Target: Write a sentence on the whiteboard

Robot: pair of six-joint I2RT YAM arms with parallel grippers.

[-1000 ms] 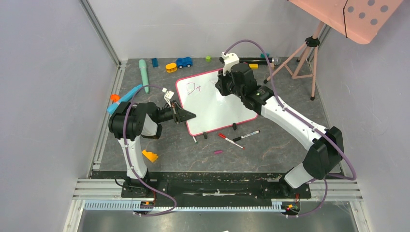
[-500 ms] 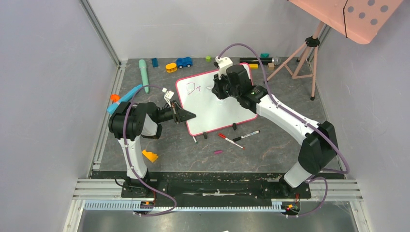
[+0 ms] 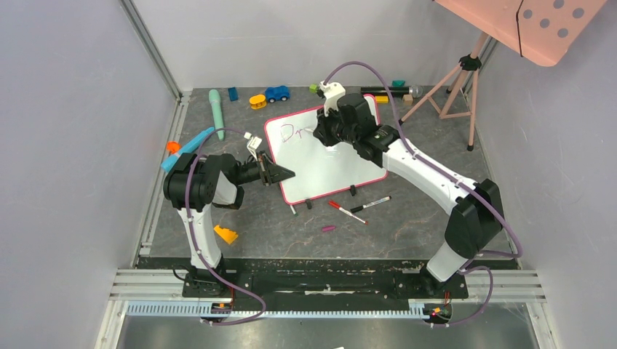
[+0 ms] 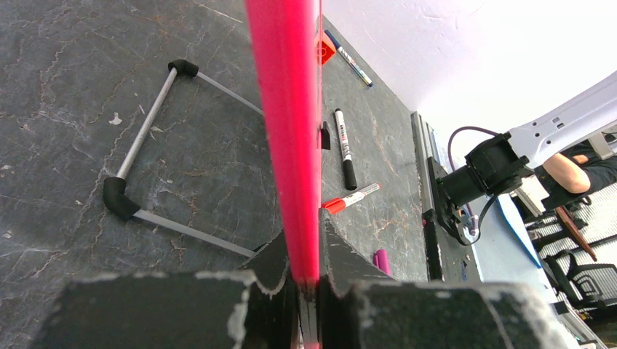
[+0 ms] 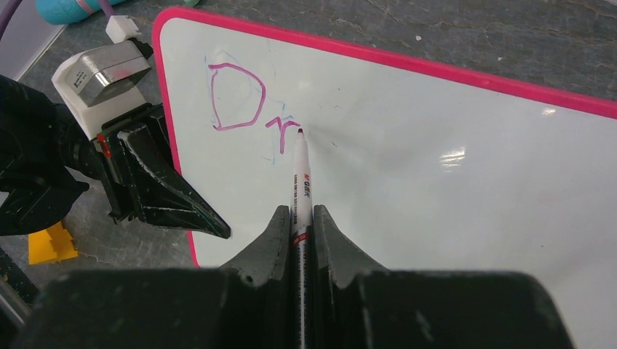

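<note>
while the whiteboard (image 3: 327,171) lies near the back edge of the tabletop (image 3: 407,225), turned a bit crooked, the left gripper (image 4: 305,254) is squeezed tight on its left edge. the right gripper (image 5: 302,222) is pinched on a marker (image 5: 300,174), and the marker's tip sits on the board near its top left corner. the sentence (image 5: 247,109) there reads only "dr" in purple. a red-capped marker (image 3: 346,211) and a black marker (image 3: 371,203) lie on the tabletop just beside the board's near edge.
</note>
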